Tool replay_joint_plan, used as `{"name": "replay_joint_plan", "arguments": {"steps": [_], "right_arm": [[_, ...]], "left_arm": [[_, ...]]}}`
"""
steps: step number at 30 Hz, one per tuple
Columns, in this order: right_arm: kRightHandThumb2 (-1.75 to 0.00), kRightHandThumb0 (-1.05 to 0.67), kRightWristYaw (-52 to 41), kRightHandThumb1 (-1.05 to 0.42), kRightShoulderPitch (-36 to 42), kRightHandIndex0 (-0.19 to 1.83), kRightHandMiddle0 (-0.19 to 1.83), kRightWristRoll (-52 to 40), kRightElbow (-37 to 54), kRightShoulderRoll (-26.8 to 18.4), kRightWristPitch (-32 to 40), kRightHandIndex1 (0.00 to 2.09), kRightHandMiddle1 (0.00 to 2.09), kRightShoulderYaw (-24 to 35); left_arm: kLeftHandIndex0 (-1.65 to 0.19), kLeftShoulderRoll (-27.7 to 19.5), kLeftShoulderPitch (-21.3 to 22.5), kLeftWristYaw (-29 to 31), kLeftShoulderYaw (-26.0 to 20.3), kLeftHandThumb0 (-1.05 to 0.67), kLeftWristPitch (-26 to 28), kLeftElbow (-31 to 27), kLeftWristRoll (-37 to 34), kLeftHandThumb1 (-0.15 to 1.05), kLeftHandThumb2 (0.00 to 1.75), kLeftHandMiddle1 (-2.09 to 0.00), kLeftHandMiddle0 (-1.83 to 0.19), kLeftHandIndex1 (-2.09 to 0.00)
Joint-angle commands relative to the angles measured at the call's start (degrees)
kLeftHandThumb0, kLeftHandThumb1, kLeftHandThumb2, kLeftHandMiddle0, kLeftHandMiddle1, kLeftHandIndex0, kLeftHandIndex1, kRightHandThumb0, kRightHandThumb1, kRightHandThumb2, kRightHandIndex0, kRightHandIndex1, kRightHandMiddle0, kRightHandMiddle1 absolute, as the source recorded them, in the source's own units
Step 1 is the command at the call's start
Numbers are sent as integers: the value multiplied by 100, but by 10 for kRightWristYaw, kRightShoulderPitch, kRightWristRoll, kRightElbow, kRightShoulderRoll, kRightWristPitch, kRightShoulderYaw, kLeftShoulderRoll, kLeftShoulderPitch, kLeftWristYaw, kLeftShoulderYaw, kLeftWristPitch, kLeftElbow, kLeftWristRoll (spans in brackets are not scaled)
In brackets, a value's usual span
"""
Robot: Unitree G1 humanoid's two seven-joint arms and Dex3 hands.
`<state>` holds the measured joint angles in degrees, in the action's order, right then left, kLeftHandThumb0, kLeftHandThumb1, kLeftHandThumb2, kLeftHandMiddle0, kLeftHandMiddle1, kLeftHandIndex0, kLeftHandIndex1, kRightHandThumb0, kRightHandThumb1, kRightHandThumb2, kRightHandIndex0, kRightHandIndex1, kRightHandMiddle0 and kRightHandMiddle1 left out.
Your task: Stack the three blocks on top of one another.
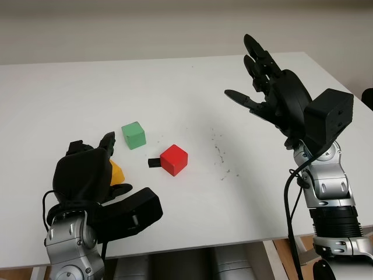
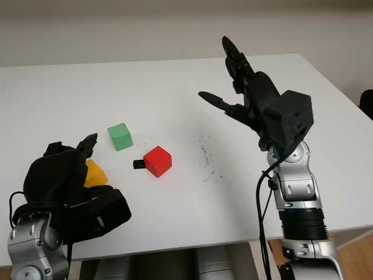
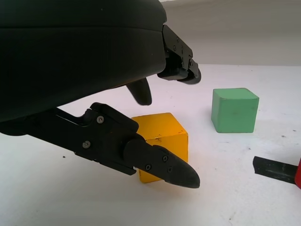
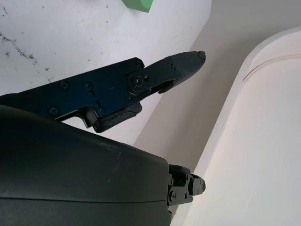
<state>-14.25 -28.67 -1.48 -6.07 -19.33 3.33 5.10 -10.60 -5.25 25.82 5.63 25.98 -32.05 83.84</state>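
Black shell first: found left hand point(image 1: 87, 175) low at the near-left part of the white table point(image 1: 58, 93), wrapped over the yellow block point(image 3: 162, 136). Saw that block sitting flat on the tabletop in the left wrist view, partly covered by the hand from the head camera. Could not tell whether the hand was actually clamped on it or just cupped around it; contact not resolved in any view.

Next to the right: logged green block point(image 1: 133, 135) upright on the table, just beyond and right of the left hand, apart from it. Nothing on top of it.

Further right and a little nearer: logged red block point(image 1: 174, 160), also flat on the table, turned corner-on to the camera, close to the green one but not touching. Spotted a small black piece point(image 1: 154, 163) lying against its left side.

Noted all three blocks on the table surface, none stacked.

Right of the red block: noted a scatter of dark specks point(image 1: 220, 153) on the tabletop.

Far right: found right hand point(image 1: 274, 96) raised well above the table, palm turned toward the blocks, holding nothing, well apart from every block.
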Motion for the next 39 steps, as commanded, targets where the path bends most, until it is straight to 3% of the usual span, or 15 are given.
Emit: {"name": "replay_joint_plan", "arguments": {"steps": [1, 3, 5, 8, 14, 16, 17, 18, 21, 23, 25, 30, 32, 34, 39], "right_arm": [[-5, -60, 3, -96, -3, 1, 5, 2, 11, -5, -4, 7, 9, 3], [-5, -60, 2, -96, -3, 2, 5, 2, 11, -5, -6, 7, 9, 3], [-5, -60, 2, -96, -3, 2, 5, 2, 12, -5, -6, 7, 9, 4], [-5, -60, 5, -96, -3, 2, 6, 5, 13, -5, -5, 7, 9, 4], [-6, -60, 3, -97, -4, 2, 6, 2, 13, -5, -3, 6, 8, 5], [-5, -60, 5, -97, -5, 2, 6, 3, 12, -4, -3, 6, 8, 5], [-5, -60, 6, -97, -5, 2, 6, 4, 11, -4, -3, 6, 8, 5], [-5, -60, 5, -97, -5, 2, 6, 3, 11, -4, -4, 6, 8, 5], [-5, -59, 3, -97, -6, 1, 6, 1, 9, -4, -7, 6, 8, 6], [-5, -58, 1, -97, -7, 1, 5, -2, 8, -4, -8, 6, 8, 7], [-5, -58, 0, -97, -7, 0, 5, -3, 9, -5, -7, 5, 7, 7], [-6, -57, 0, -97, -6, 0, 5, -6, 8, -4, -9, 5, 7, 8], [-5, -58, 3, -97, -5, 1, 6, -4, 8, -2, -10, 5, 7, 6], [-6, -58, 5, -98, -5, 1, 6, -2, 8, 0, -11, 6, 7, 4], [-6, -58, 0, -100, -3, 0, 5, -4, 3, 3, -13, 5, 7, -2]], "left_arm": [[-41, 4, 0, -5, -4, -50, -2, 7, -7, 93, 5, -202, 19, -34], [-23, 0, -3, -20, -5, -50, -9, 12, -18, 91, 5, -208, 16, -85], [-11, -3, -5, -31, -6, -47, -12, 17, -23, 89, 5, -209, 7, -119], [-4, 2, -3, -23, -7, -43, -4, 17, -22, 88, 5, -209, 2, -137], [-14, 14, -4, -5, -10, -27, 13, 11, -27, 83, 5, -209, -30, -135], [-23, 15, -2, 4, -9, -21, 17, 13, -24, 82, 5, -209, -28, -111], [-21, 14, -1, 8, -8, -19, 18, 14, -21, 83, 5, -207, -21, -121], [-16, 12, 0, 15, -8, -17, 19, 16, -18, 84, 6, -201, -17, -133], [-18, 18, 6, 34, -8, -12, 28, 17, -12, 87, 6, -172, -23, -138], [-31, 17, 11, 48, -6, -10, 31, 17, -6, 89, 6, -138, -35, -128], [-37, 19, 14, 49, -8, -8, 31, 17, -12, 91, 6, -126, -40, -123], [-45, 10, 12, -17, -15, -5, 6, 23, -56, 91, 5, -122, -52, -119], [-47, 3, 14, -38, -20, -5, -5, 25, -80, 88, 5, -144, -49, -117], [-41, -5, 21, -44, -32, -4, -19, 21, -119, 87, 5, -168, -41, -132], [-42, -14, 56, 0, -70, -7, -12, -13, -240, 91, 6, -130, -45, -123]]}}
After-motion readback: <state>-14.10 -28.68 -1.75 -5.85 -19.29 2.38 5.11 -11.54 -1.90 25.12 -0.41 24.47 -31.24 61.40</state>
